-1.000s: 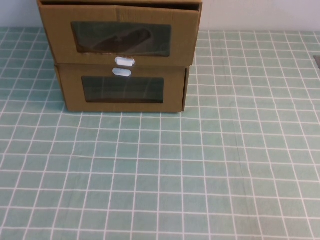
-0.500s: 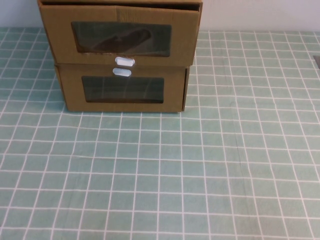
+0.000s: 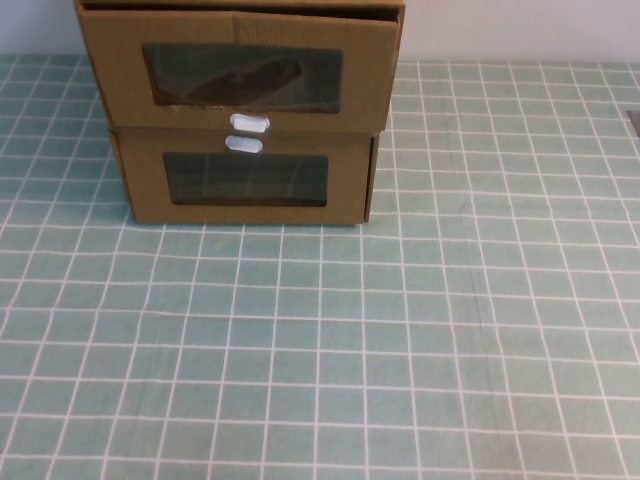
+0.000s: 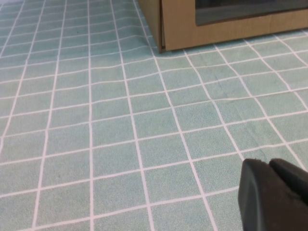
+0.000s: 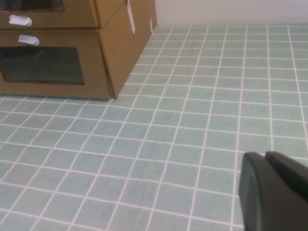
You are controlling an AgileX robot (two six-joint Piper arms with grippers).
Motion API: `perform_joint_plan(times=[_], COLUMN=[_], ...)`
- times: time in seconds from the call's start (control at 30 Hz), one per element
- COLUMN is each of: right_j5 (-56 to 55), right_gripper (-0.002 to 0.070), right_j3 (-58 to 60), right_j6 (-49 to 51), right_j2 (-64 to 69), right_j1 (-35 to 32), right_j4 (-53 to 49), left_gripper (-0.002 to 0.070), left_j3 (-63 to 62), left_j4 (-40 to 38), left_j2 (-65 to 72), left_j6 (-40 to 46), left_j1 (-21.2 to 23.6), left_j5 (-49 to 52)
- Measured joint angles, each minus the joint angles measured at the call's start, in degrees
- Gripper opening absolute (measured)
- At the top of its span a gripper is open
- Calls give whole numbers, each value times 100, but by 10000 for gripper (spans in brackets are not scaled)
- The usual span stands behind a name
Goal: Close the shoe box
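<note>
In the high view, the shoe box (image 3: 240, 75) is sitting at the far left of the desk (image 3: 420, 340), stacked on top of an alike lower box (image 3: 245, 180). Its white pull tab (image 3: 249, 123) is hanging at the bottom edge of its front, just above the lower box's tab (image 3: 243, 145). A dark shape is showing through its clear window, likely a shoe. The upper front is jutting out toward me past the lower box's front, so I am judging the drawer to be still pulled out and the closing not yet done. Neither of my arms is appearing in this view.

In the left wrist view, my left end effector (image 4: 276, 195) is showing as a dark mass low over the green checked cloth, well apart from the corner of the lower box (image 4: 216, 29). I cannot tell whether it is spread or pressed together.

In the right wrist view, my right end effector (image 5: 274, 190) is hovering over bare cloth, well apart from the stacked boxes; the shoe box (image 5: 53, 14) and its pull tab (image 5: 19, 20) are sitting at the far corner. Again I cannot tell its state. The whole push is remaining: reaching the upper front and pressing it in flush.
</note>
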Motion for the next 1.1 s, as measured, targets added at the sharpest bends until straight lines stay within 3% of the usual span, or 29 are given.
perform_joint_plan(times=[0.67,0.77,0.97,1.1], right_j5=[0,-83,-997,-1773], right_gripper=[-14,-14,-14,-14], right_j3=[4,4,13,13], right_j6=[0,0,0,0], right_j2=[0,-15,-29,-29], right_j1=[-73,-501,-2006,-2482], right_j4=[-13,-46,489,904], left_gripper=[-5,-5,-5,-5], left_j3=[0,0,0,0], left_j4=[0,0,0,0], left_j2=[0,0,0,0], left_j6=[-12,-22,-22,-22], left_j1=[0,0,0,0], left_j5=[0,0,0,0])
